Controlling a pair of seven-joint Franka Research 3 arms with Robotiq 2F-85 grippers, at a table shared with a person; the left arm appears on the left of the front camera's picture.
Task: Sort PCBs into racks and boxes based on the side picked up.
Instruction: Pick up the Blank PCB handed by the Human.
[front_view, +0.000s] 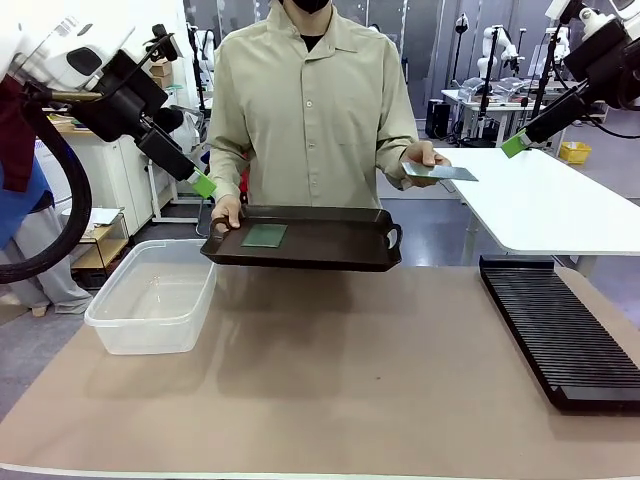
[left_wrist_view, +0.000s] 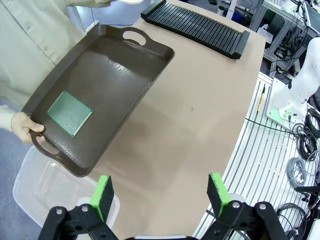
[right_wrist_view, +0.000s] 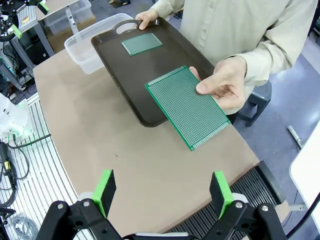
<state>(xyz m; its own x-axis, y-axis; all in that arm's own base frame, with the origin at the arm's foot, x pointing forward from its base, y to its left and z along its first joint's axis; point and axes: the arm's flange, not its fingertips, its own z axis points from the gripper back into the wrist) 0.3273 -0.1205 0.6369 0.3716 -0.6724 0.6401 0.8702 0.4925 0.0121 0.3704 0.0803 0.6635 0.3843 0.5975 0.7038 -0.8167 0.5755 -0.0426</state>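
Readable text: none that you can make out.
Held circuit board (right_wrist_view: 187, 106): you get a plain grid of dots; any print on it is too small to read.
Second circuit board (left_wrist_view: 70, 112): the same dotted grid, with no lettering you can read.

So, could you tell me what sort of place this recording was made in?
Probably a robotics lab or workshop: a slotted black rack on the work table, loose cables on the slatted metal bench beside it, and a white table behind the person.
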